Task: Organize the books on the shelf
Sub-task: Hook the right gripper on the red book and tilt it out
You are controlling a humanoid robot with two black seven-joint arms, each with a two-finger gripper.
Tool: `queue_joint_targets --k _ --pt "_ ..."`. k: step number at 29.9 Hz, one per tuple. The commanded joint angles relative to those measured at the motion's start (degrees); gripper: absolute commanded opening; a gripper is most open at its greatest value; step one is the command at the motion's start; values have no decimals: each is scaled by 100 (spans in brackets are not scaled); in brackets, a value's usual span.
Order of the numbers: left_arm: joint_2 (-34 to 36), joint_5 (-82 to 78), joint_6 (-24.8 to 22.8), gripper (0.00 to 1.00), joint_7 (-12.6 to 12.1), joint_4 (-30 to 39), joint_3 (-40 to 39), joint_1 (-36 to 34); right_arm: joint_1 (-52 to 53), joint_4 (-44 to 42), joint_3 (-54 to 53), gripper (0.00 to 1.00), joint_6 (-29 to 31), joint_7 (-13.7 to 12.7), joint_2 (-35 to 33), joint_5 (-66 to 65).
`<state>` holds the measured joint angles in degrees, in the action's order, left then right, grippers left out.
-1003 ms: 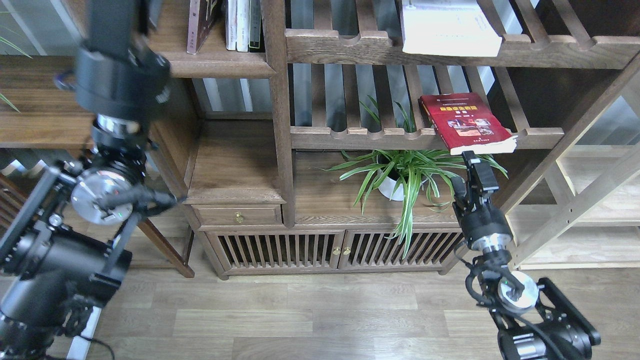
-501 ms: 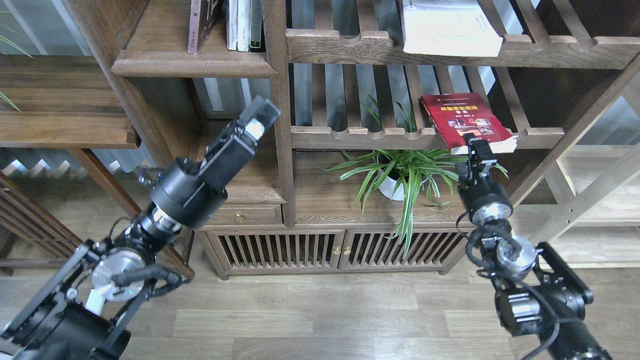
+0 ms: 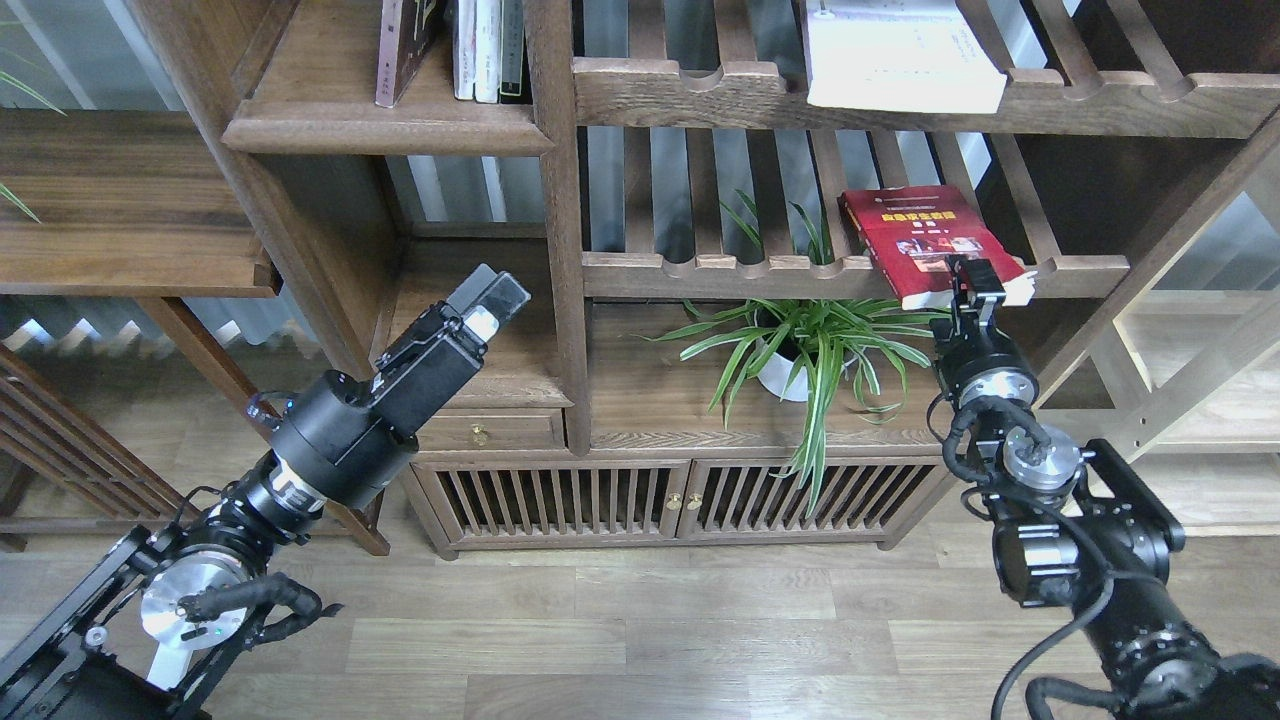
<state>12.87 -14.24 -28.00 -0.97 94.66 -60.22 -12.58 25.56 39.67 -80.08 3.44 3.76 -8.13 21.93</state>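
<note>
Head view: red book (image 3: 932,243) lying flat on the lower slatted rack (image 3: 700,272), right part, front corner poking out past the notched front rail. Right gripper (image 3: 980,282) up at that overhanging front edge, touching or just shy of it; fingers too dark to tell if clamped or apart. Left gripper (image 3: 487,296) raised in front of the drawer board (image 3: 470,385), fingers not separable either, so can't tell. White book (image 3: 900,55) flat on upper rack, maroon book (image 3: 400,50) upright on solid shelf (image 3: 385,130), top left. Potted plant (image 3: 800,350) below.
</note>
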Motion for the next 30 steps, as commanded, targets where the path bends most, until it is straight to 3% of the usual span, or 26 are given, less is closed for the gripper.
queue_joint_targets --k 1,9,16,18,21,22,27,30 --pt "5 -8 0 99 -9 8 10 1 124 -99 1 90 -1 -103 -4 4" --pt "5 -8 0 99 -26 26 19 10 353 -187 9 86 -45 -130 -13 -4" --pt "14 -26 0 99 -35 26 -8 -8 590 -187 10 84 -1064 -138 -4 39" --pt "66 -26 0 99 -35 34 -34 -8 590 -196 1 74 -1117 -147 13 48" --pt "180 -26 0 99 -35 105 -52 -8 599 -196 -8 49 -1109 -138 48 153" --pt "207 -26 0 99 -35 113 -52 1 617 -213 -8 45 -1100 -138 48 180" --pt "286 -26 0 99 -26 166 -69 1 775 -486 -17 45 -1082 -147 92 207" --pt "286 -26 0 99 -35 166 -69 -8 828 -539 -26 34 -1065 -138 92 207"
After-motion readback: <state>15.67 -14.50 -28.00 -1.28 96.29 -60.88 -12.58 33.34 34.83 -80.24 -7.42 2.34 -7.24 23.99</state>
